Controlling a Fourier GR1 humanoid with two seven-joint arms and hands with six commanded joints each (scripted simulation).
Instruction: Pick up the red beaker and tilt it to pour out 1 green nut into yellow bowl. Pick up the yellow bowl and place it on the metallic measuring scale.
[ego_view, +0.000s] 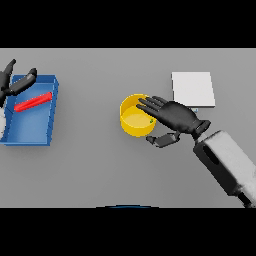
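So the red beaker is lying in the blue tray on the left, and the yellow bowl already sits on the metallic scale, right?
Not quite. The red beaker does lie in the blue tray on the left, but the round yellow bowl sits on the grey table, apart from the flat metallic scale. The head view shows this, with the right hand over the bowl's rim.

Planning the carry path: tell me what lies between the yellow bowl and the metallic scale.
In the head view, only the right hand lies there, over the yellow bowl rim; otherwise bare grey table up to the scale.
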